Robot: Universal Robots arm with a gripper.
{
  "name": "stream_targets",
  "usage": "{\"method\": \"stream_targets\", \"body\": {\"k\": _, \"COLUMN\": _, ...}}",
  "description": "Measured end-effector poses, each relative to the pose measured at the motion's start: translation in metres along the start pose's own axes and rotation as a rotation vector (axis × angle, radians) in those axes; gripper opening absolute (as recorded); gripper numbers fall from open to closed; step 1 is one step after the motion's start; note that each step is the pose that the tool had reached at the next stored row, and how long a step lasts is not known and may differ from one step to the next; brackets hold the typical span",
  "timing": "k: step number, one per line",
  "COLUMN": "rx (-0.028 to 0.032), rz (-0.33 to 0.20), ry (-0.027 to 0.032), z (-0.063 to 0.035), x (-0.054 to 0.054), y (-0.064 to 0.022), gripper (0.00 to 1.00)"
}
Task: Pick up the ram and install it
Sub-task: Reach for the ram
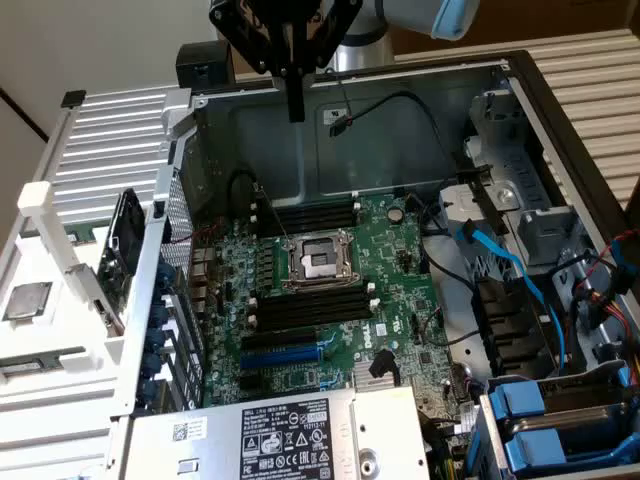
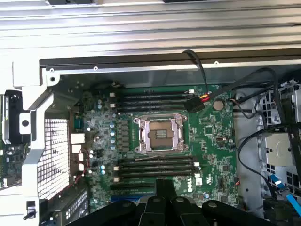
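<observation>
Lying flat, as far as I can judge, in the white rack (image 1: 40,205) outside the case (image 1: 260,140), on the exterior view's left: a thin dark strip that I take for the ram (image 1: 42,358). Its label and chips cannot be made out, so the identification is tentative. A square silver chip (image 1: 27,300) sits just beside it in the same rack, nearer the rack's far edge.

Hand (image 1: 295,105): fingers pressed together, nothing between them. It hangs above the far wall of the case, well apart from the rack and from the ram. In the wrist view its dark fingers point down toward the board's near edge.

Board (image 1: 400,270): lies flat on the case floor. The socket (image 1: 318,260) sits mid-board, open and bare. Long black slots with white end clips run on both sides of it, one bank toward the far wall (image 1: 315,215) and one toward the near edge (image 1: 310,310). Every slot looks empty in both views; no green stick stands in any of them.

Blue cables (image 1: 520,270) and black ones crowd the case on the exterior view's right, clear of the slots.

Progress, by my reading: at the very start. The ram is not grasped, not lifted, not seated. Both the pick-up and the install are left to do.
</observation>
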State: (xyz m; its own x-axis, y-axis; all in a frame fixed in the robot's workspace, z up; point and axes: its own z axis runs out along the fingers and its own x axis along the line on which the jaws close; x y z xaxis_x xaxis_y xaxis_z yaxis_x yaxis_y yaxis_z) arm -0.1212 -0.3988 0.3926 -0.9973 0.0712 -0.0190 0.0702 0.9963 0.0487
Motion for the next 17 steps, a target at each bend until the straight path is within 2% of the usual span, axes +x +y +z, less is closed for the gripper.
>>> {"method": "stream_targets", "body": {"k": 14, "rx": 0.0, "rz": 0.0, "ry": 0.0, "z": 0.0, "x": 0.0, "y": 0.0, "gripper": 0.1}}
{"method": "stream_targets", "body": {"k": 17, "rx": 0.0008, "rz": 0.0, "ry": -0.0001, "z": -0.0124, "x": 0.007, "y": 0.0001, "gripper": 0.1}}
